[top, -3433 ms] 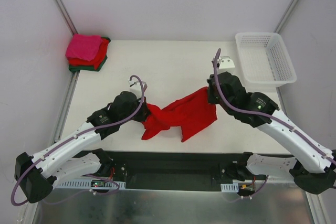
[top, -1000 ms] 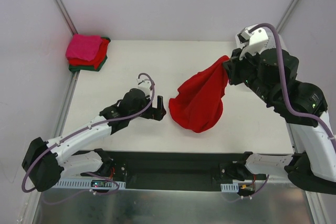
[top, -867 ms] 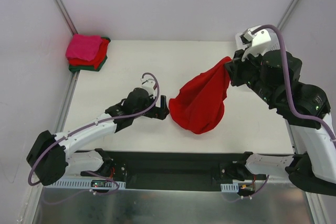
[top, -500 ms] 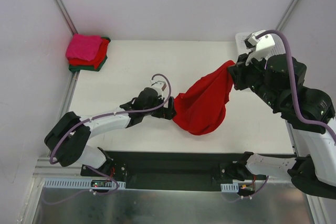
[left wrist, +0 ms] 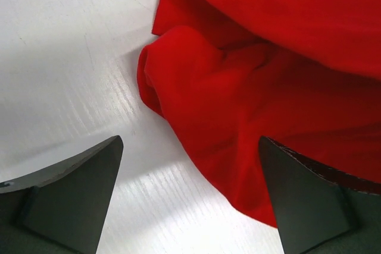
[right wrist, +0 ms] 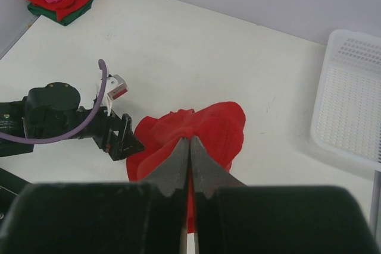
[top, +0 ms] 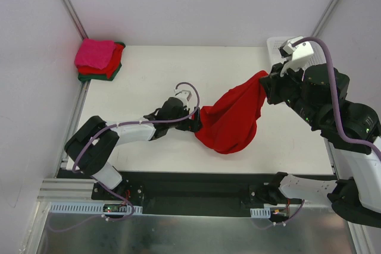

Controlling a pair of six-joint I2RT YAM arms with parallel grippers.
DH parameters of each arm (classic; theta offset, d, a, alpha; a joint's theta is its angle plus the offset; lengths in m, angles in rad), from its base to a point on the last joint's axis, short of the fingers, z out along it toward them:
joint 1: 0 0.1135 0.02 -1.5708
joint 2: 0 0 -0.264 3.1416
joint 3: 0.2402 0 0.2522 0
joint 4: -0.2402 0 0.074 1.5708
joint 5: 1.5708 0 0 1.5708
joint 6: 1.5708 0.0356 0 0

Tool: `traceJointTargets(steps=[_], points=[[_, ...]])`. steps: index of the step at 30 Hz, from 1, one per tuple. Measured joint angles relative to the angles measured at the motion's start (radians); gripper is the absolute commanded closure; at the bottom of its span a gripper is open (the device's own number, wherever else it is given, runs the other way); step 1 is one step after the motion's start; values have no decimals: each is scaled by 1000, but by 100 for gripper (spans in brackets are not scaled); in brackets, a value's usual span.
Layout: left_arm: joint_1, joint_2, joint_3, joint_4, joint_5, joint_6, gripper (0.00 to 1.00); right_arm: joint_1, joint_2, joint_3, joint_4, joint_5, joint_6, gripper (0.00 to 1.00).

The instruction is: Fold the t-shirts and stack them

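Note:
A bright red t-shirt [top: 232,117] hangs bunched from my right gripper [top: 264,81], which is shut on its top edge. Its lower part rests on the white table. In the right wrist view the closed fingertips [right wrist: 190,139] pinch the red cloth [right wrist: 214,126]. My left gripper [top: 195,122] is low on the table at the shirt's left lower edge, jaws wide open. In the left wrist view the gripper [left wrist: 189,144] faces a rounded fold of the shirt [left wrist: 238,87], which holds nothing. Folded t-shirts [top: 98,59] sit stacked at the far left corner: hot pink on top, then red, then dark green.
A white lattice basket [right wrist: 351,93] stands at the far right; in the top view only its corner [top: 275,43] shows behind the right arm. The table [top: 178,69] is bordered by grey walls and a metal rail on the left.
My left arm has moved a little to the right and down, and its open jaws reach the shirt's lower edge. The right gripper has shifted slightly right, still holding the shirt up.

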Motion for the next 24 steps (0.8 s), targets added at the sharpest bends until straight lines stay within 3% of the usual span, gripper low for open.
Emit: traceJointTargets(steps=[2,8,10,13,24], points=[[0,31,9,8,0,0,11,0,-3,0,-2,3,0,99],[2,89,37,17,1,-10,52,0,-18,-3,-15,8,0,99],[6,100,50,18,3,-11,82,0,-24,-8,-18,13,0,99],[6,107,66,18,4,-13,99,0,-33,-18,-21,21,0,98],[9,16,72,-93,-30,15,100,0,-55,-83,-15,72,-1,99]])
